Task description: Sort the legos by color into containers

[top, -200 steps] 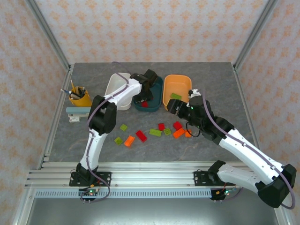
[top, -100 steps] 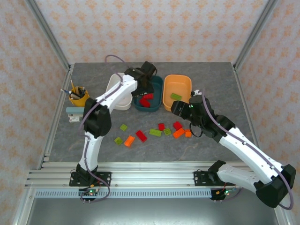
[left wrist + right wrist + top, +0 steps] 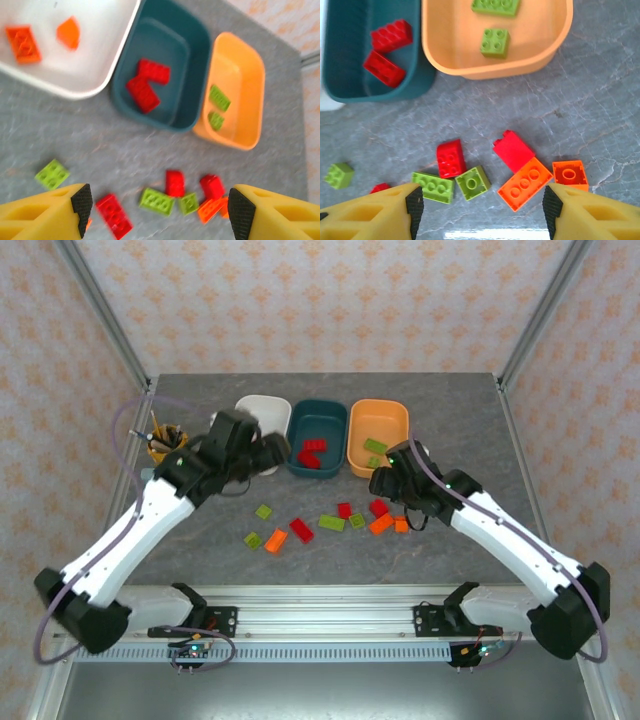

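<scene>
A grey, marble-veined table top fills the middle of the overhead view. Peach wallpaper with small orange floral motifs covers the back wall at 12 o'clock, the left wall at 9 o'clock and the right wall at 3 o'clock. A silver metal post rises at 11 o'clock, and a second post at 1 o'clock. A ribbed aluminium rail runs along 6 o'clock, above what looks like a dull metal sheet. The light is soft and even.
</scene>
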Tool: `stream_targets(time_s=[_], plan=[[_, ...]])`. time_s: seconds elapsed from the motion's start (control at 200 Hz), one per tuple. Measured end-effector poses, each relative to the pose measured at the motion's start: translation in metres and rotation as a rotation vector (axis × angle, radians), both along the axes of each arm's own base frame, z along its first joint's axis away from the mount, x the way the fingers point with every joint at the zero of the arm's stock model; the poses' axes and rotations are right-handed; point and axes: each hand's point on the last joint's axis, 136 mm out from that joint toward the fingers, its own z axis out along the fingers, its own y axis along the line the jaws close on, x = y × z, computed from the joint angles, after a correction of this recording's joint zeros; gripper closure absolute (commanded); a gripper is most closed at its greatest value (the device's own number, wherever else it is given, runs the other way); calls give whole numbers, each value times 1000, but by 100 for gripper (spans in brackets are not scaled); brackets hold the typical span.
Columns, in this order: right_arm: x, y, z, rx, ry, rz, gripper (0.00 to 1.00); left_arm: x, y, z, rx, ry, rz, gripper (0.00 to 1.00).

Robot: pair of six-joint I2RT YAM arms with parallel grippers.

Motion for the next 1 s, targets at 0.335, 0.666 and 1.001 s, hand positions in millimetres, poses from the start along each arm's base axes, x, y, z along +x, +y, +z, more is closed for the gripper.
stream_targets(time_s=[0.335, 0.666, 1.001], plan=[[-7, -1, -44, -35, 154, -45, 45, -81, 25, -67, -97, 65, -12, 26], [-34, -36, -78, -63, 279, -270, 41, -79, 8, -74, -98, 85, -42, 26], [-44, -39, -68, -2, 254, -237, 40, -79, 25, -50, -71, 31, 14, 27]])
